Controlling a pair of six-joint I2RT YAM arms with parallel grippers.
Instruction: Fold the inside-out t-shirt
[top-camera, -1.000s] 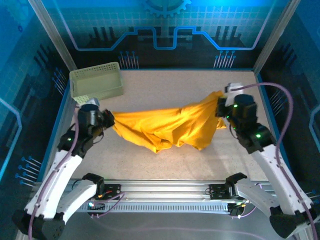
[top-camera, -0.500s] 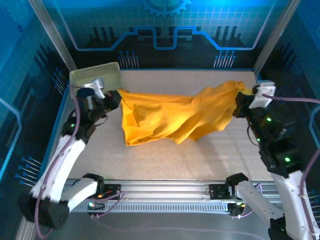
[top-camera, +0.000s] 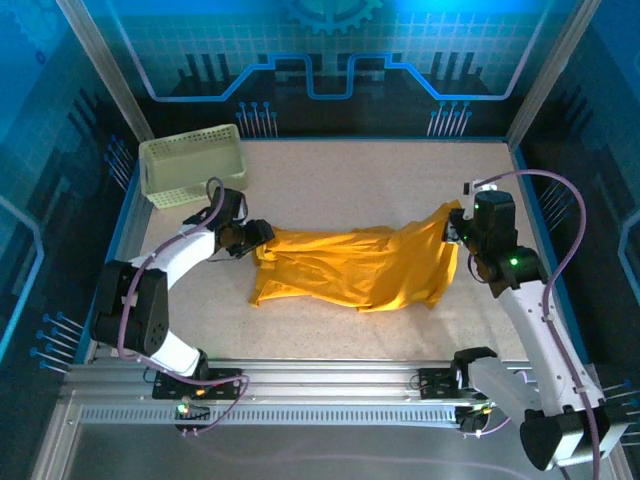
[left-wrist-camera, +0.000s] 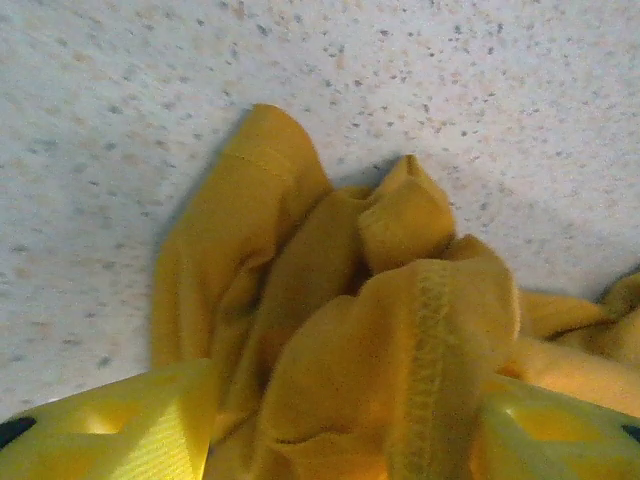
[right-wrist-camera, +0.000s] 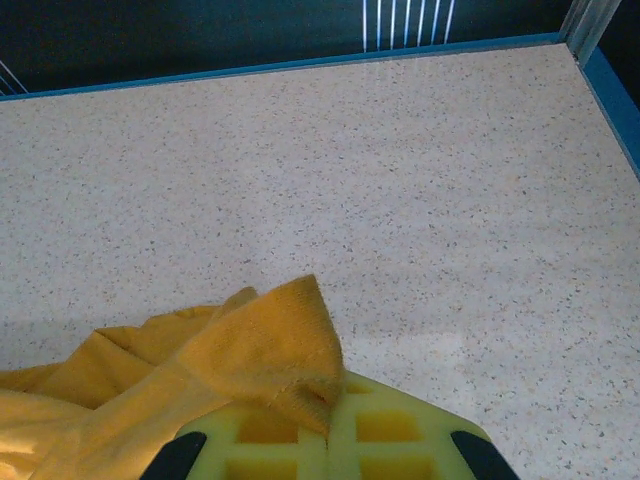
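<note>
The inside-out t-shirt, plain mustard-yellow cloth, lies crumpled in a long band across the middle of the table. My left gripper is at its left end, low over the table. In the left wrist view the left gripper stands open, its fingers wide apart with a bunched, hemmed fold of the t-shirt lying loose between them. My right gripper holds the shirt's right end up off the table. The right wrist view has the right gripper shut, a corner of the t-shirt pinched between its pads.
A pale green lattice basket stands at the back left corner, just behind the left arm. The speckled table has bare room behind and in front of the shirt. A blue rim bounds the far edge.
Both arms have come down and inward, and the shirt, stretched up between them before, now rests on the table at its left, its right end still held up. The left gripper has opened and let its end go.
</note>
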